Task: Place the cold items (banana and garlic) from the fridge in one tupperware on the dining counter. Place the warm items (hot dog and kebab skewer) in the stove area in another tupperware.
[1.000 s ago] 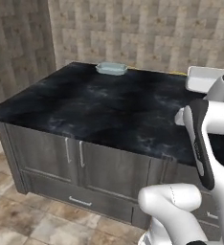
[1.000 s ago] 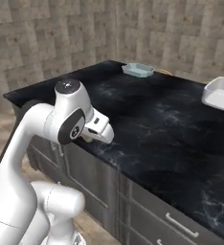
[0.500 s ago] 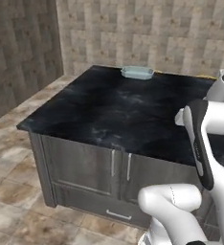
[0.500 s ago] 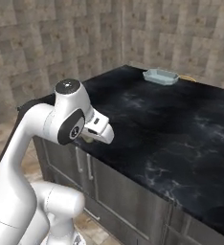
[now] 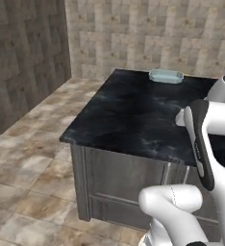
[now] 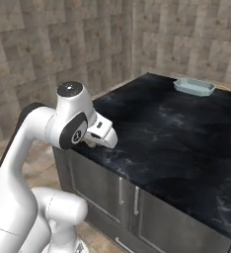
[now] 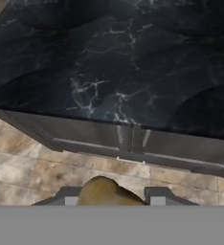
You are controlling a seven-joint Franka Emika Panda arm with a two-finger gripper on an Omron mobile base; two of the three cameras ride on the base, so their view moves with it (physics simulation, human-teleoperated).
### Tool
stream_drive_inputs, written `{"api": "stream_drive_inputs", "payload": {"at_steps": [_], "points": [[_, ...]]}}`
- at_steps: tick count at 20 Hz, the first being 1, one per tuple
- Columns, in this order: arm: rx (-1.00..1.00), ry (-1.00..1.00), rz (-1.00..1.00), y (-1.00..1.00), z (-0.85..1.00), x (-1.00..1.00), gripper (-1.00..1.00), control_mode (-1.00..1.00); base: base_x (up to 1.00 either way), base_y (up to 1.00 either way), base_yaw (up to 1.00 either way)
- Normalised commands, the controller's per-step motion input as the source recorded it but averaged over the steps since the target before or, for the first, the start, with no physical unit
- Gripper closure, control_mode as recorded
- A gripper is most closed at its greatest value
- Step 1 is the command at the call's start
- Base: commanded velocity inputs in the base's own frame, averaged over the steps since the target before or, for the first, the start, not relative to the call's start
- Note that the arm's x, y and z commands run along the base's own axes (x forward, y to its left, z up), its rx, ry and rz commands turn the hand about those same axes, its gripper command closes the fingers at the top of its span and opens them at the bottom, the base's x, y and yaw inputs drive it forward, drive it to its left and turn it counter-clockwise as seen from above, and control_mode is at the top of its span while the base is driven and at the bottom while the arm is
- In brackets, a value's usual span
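Black marble counter held one pale blue tupperware at its far edge, looking empty; gripper was clamped on a brownish item, so packing looked barely started.

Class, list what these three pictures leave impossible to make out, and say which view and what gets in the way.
- Held item, hand view: a brownish lump cut off by the bottom band; identity unclear.
- Claw: tips barely show; closure on the lump uncertain.
- Tupperware, left base view: too far to see contents.
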Motion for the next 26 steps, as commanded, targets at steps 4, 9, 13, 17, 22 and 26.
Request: {"api": "stream_drive_inputs", "payload": {"at_steps": [4, 9, 13, 17, 22, 26], "points": [[0.00, 0.00, 0.00, 0.00, 0.00, 0.00, 1.00, 1.00, 0.43, 1.00, -0.11], [0.00, 0.00, 0.00, 0.00, 0.00, 0.00, 1.00, 1.00, 0.43, 1.00, -0.13], [0.00, 0.00, 0.00, 0.00, 0.00, 0.00, 1.00, 1.00, 0.44, 1.00, -0.15], [0.00, 0.00, 0.00, 0.00, 0.00, 0.00, 1.00, 1.00, 0.46, 1.00, -0.17], [0.00, 0.00, 0.00, 0.00, 0.00, 0.00, 1.00, 1.00, 0.47, 1.00, -0.19], [0.00, 0.00, 0.00, 0.00, 0.00, 0.00, 1.00, 1.00, 0.57, 1.00, -0.25]]}}
